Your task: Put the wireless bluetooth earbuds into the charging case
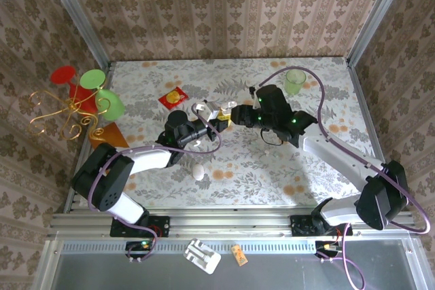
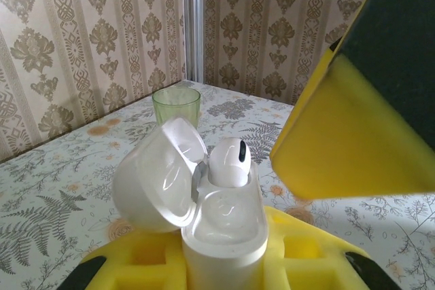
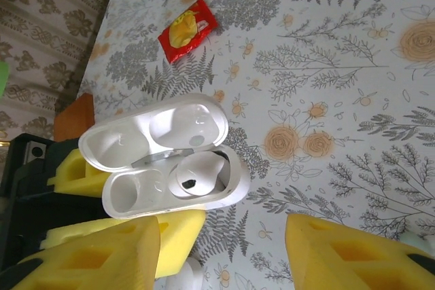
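The charging case (image 2: 224,236) is a small white rounded box standing upright, with its lid (image 2: 153,174) hinged open to the left. My left gripper (image 2: 224,263) is shut on its body between yellow foam pads (image 2: 306,256). One white earbud (image 2: 230,161) stands in the far slot, its head proud of the rim; the near slot is empty. Seen from the right wrist, the earbud (image 3: 197,174) lies in the case (image 3: 129,195). My right gripper (image 3: 224,256) hovers just beside and above the case, open, nothing between its yellow fingers (image 3: 353,249). From above, both grippers (image 1: 200,117) (image 1: 231,112) meet at the case (image 1: 207,109).
A red and yellow snack packet (image 1: 173,96) lies behind the case. A pale green cup (image 1: 294,81) stands at the back right. A white egg-shaped oval (image 1: 198,172) rests in front of the left arm. A wire stand with red and green discs (image 1: 81,96) stands off the table's left edge.
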